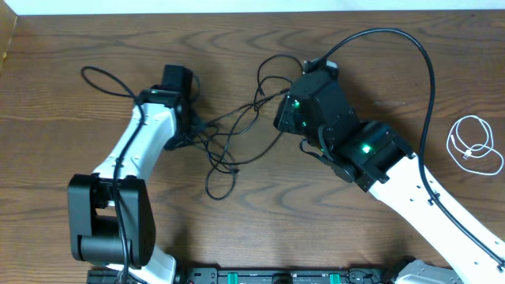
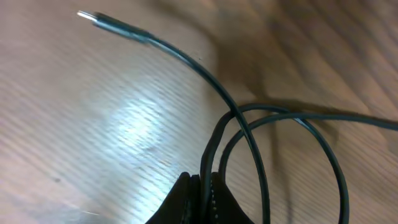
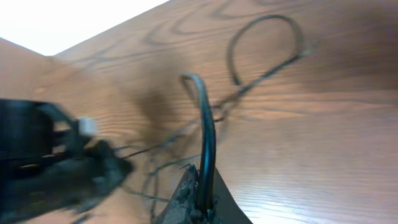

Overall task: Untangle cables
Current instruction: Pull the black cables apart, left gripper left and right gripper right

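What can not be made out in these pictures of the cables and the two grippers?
Overhead: which strand of the black cables lies on top at each crossing; too thin.
Overhead: the plugs of the white cable; too small.
Left wrist: most of the left gripper; cut off by the bottom edge.
Right wrist: the black cables beyond the right gripper; blurred.

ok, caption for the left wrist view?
Left gripper shut on looped black cable, a plug end free above the wooden table.
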`<move>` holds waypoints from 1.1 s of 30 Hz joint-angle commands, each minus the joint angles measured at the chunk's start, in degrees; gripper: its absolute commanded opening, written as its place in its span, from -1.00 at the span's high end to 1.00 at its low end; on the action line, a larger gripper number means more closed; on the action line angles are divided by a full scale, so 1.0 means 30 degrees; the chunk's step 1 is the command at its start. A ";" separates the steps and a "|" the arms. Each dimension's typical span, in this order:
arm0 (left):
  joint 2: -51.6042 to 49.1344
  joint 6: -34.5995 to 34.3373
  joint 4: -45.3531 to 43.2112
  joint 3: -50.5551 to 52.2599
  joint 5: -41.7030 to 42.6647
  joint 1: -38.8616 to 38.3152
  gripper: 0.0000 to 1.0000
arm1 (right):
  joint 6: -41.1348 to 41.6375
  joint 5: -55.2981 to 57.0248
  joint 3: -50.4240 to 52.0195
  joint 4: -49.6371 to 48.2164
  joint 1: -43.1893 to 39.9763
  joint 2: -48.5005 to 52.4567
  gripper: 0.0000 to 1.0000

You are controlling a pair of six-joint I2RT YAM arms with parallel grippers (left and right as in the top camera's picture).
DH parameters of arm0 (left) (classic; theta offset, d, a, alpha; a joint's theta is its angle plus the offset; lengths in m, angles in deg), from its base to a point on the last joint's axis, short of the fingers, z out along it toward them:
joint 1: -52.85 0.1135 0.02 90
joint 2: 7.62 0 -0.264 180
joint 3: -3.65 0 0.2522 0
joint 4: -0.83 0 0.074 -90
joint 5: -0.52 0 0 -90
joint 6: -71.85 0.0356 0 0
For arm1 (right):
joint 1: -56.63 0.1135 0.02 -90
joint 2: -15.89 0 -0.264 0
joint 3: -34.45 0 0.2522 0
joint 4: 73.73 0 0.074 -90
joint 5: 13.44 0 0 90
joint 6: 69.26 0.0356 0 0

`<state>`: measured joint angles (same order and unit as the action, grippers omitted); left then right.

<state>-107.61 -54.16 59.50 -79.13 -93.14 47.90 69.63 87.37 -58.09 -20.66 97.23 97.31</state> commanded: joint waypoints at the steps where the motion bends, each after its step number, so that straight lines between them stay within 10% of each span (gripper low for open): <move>1: 0.0000 -0.0459 0.0182 0.0189 -0.0656 0.0765 0.85 | -0.0452 0.1989 -0.0051 0.0568 -0.0160 -0.0131 0.98; 33: 0.0000 -0.0648 0.0634 0.0189 -0.3381 0.2798 0.70 | -0.4255 0.5595 -0.0051 0.5799 -0.1224 0.9085 0.98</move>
<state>-107.61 -55.48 60.94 -79.10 -100.42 54.79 59.09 99.72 -58.09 -3.74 93.91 121.51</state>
